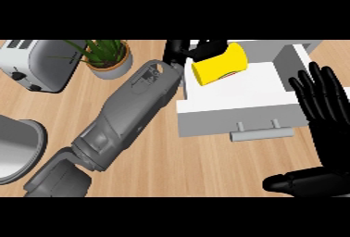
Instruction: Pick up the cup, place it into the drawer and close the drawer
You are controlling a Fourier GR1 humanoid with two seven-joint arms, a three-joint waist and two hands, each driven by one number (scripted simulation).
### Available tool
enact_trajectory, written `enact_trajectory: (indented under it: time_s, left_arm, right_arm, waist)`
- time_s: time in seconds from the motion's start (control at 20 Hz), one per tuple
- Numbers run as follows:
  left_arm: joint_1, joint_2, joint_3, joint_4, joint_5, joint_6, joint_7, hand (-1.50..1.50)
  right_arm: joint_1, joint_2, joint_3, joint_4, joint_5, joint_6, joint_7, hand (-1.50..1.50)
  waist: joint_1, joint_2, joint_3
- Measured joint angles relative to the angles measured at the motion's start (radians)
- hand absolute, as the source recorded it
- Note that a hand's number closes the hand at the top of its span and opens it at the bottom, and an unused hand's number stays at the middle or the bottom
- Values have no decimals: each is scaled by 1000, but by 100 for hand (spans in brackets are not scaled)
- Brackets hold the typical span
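A yellow cup lies tilted on its side over the back left part of the open white drawer. My left hand reaches across from the lower left, its black fingers curled round the cup's upper end. The drawer stands pulled out, with its grey handle facing me. At the right edge my right hand rests open with fingers pointing up, just beside the drawer's right wall and apart from the cup.
A silver toaster sits at the back left. Next to it stands a potted green plant. A grey round pot shows at the left edge. Wooden counter lies in front of the drawer.
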Motion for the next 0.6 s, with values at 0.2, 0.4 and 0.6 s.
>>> enact_trajectory:
  time_s: [0.2, 0.4, 0.6]
  left_arm:
    - [-11, 0, -65, 41, 24, 9, 1, 150]
    - [-20, 0, -136, 73, 26, 36, 18, -150]
    - [-49, 0, -167, 87, 47, 59, 37, -150]
  right_arm:
    - [-24, -7, -8, 8, -15, 3, 11, -150]
    - [-30, -4, -1, 12, -16, 8, 5, -150]
    - [-47, 2, 3, 28, -26, 15, -9, -150]
  waist:
    - [-8, 3, 0]
    - [-20, 6, 0]
    - [-29, 10, 1]
